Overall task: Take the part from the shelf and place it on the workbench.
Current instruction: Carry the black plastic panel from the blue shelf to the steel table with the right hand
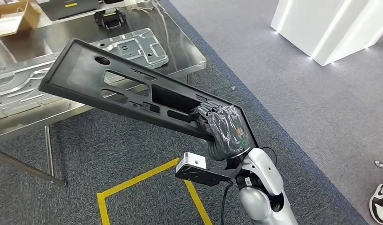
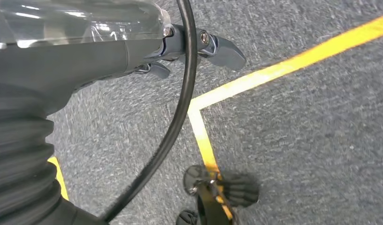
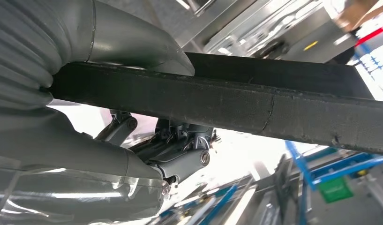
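- Head view: the right hand [image 1: 222, 129] grips one end of the part [image 1: 133, 89], a long black flat panel with cut-out openings. The back of the hand is wrapped in clear film and the fingers are closed over the panel's edge; how they lie under it is hidden.
- The part is held in the air and tilted. Its far end reaches over the near edge of the workbench [image 1: 184, 51], but I cannot tell if it touches the surface.
- On the workbench lies a silver stamped metal plate [image 1: 133, 47], partly hidden behind the part. A small black object [image 1: 109, 18] is further back, and a cardboard box [image 1: 11, 18] is cut off at the top left corner.
- Yellow tape lines [image 1: 133, 180] are on the grey carpet below the hand. A shoe [image 1: 380, 201] of a person is cut off at the right edge.
- Left wrist view: the left hand [image 2: 180, 47] hangs above the carpet. Its fingers [image 2: 224, 49] are apart and hold nothing. A black cable [image 2: 180, 108] crosses in front of the hand, and the palm is behind clear film.
- Right wrist view: the black edge of the part [image 3: 255, 101] runs across the picture, pressed between the thumb [image 3: 133, 42] and the darker fingers [image 3: 180, 154]. The background with blue frames [image 3: 320, 164] is blurred and too bright to read.
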